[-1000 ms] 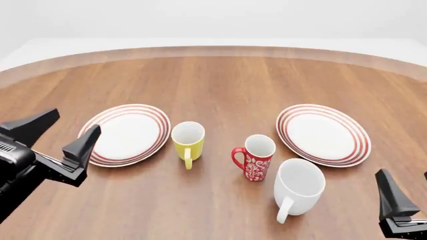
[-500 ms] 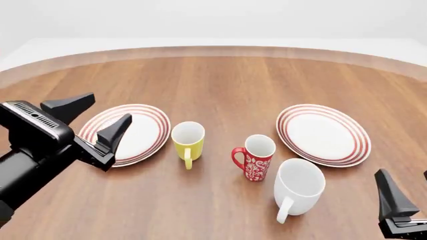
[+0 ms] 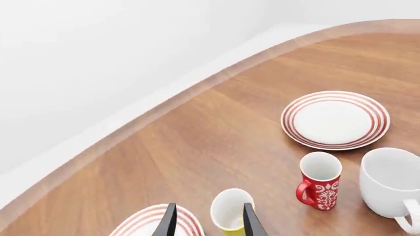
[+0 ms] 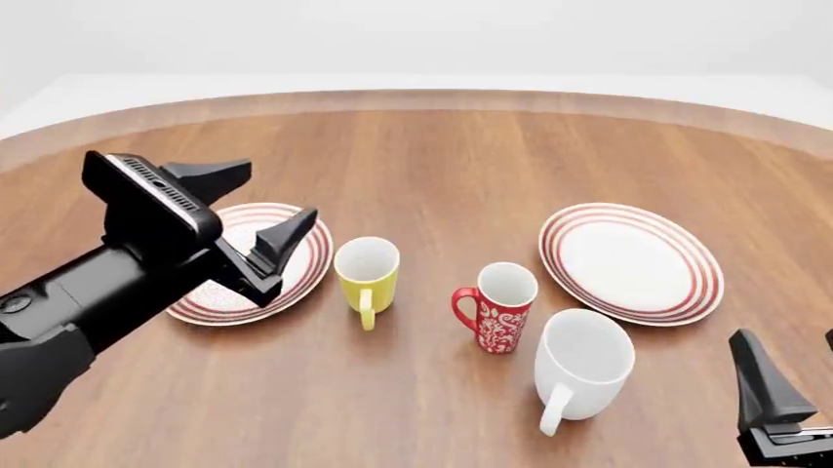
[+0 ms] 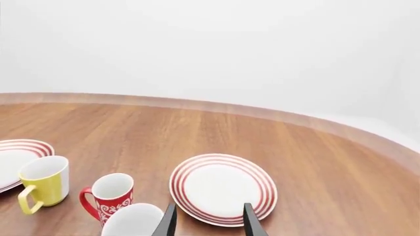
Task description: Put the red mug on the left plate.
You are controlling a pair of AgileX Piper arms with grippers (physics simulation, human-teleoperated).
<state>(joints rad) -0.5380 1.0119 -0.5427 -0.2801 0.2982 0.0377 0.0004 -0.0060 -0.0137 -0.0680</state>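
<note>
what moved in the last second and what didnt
The left pincer rose and swung forward and rightward, now above the left plate, open and holding nothing. The right pincer, the red mug, the yellow mug, the white mug and the right plate stayed put.

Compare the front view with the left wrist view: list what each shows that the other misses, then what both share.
Only the front view shows the black left arm's body and part of the right gripper at the lower edge.

The left wrist view shows more of the white floor past the table's curved rim on that side.

Both show the floral red mug, the plain yellow mug, the large white mug, the right red-ringed plate and the wooden table.
</note>
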